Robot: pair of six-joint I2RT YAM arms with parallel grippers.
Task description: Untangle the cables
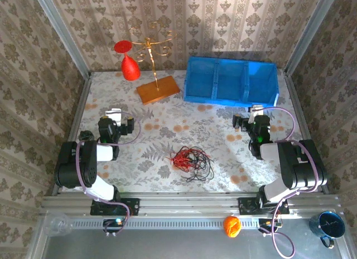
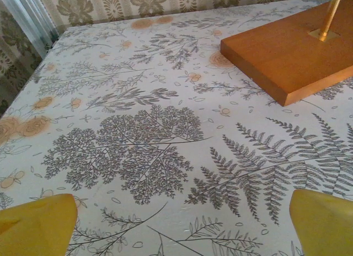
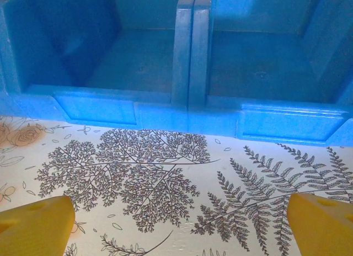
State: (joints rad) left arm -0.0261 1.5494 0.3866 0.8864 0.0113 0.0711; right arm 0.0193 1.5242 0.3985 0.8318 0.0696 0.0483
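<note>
The cables [image 1: 189,160], thin red and black wires in a small tangle, lie on the patterned cloth at the middle of the table, near the front. My left gripper [image 1: 114,115] rests at the left, well apart from the tangle. In the left wrist view its yellow fingertips [image 2: 38,223] stand wide apart with only bare cloth between them, so it is open. My right gripper [image 1: 255,113] sits at the right, just in front of the blue bin. Its yellow fingertips [image 3: 36,225] are also spread wide over bare cloth, open.
A blue bin with compartments [image 1: 231,80] stands at the back right and looms close in the right wrist view [image 3: 187,57]. A wooden base with a gold stand [image 1: 158,90] and a red ornament [image 1: 129,66] stands at the back left. The base's corner [image 2: 287,52] lies ahead of the left gripper.
</note>
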